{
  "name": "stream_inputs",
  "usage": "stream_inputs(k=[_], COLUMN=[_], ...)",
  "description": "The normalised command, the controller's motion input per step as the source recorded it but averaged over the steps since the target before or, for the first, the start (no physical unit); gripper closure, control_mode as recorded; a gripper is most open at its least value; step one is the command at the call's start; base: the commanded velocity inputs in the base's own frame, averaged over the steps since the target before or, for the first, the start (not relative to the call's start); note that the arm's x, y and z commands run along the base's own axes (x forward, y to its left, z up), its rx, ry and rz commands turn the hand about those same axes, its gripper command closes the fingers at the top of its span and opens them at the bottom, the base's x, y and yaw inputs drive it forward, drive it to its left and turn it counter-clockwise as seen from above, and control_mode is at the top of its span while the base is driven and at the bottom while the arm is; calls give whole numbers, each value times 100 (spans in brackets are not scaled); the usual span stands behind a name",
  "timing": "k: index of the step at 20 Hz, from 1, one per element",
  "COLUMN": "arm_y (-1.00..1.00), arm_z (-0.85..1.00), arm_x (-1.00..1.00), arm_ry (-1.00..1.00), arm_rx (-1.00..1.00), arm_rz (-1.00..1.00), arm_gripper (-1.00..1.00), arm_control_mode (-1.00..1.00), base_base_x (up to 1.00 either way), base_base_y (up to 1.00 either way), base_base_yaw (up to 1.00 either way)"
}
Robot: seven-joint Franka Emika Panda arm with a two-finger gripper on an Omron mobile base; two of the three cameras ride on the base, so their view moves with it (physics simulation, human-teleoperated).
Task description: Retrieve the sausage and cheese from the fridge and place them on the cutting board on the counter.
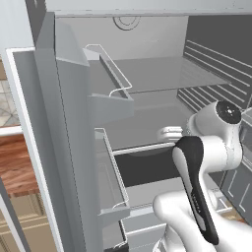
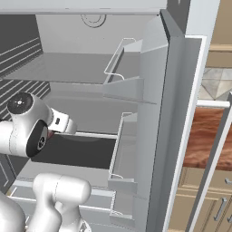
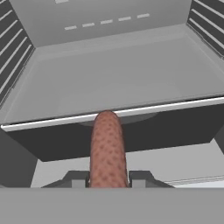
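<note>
Gripper fingers clamp the sausage at its near end, in front of the fridge shelf. Looks light, firm, smooth-skinned; a mid-length grip would likely resist pivoting.

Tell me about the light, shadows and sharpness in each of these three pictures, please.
Hand view: flat even light, no shadow on the grey fridge shelf behind the reddish-brown speckled sausage, whose near end looks enlarged. Left base view: no glare, dark gap under the shelf, everything equally sharp. Right base view: the same dull render, striped inner fridge wall in shade.
</note>
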Motion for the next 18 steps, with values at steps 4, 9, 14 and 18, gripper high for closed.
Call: stream_inputs(k=[4,9,14,18], arm_y=[0,0,0,0], arm_z=[0,0,0,0], arm_x=[0,0,0,0], arm_ry=[0,0,0,0], arm_rx=[0,0,0,0], arm_rz=[0,0,0,0], arm_gripper=[100,100,100,100], arm_control_mode=[100,100,100,100], base_base_x=[-69,-100,-100,-100], base_base_y=[0,-16,-11,8], base_base_yaw=[2,0,0,3])
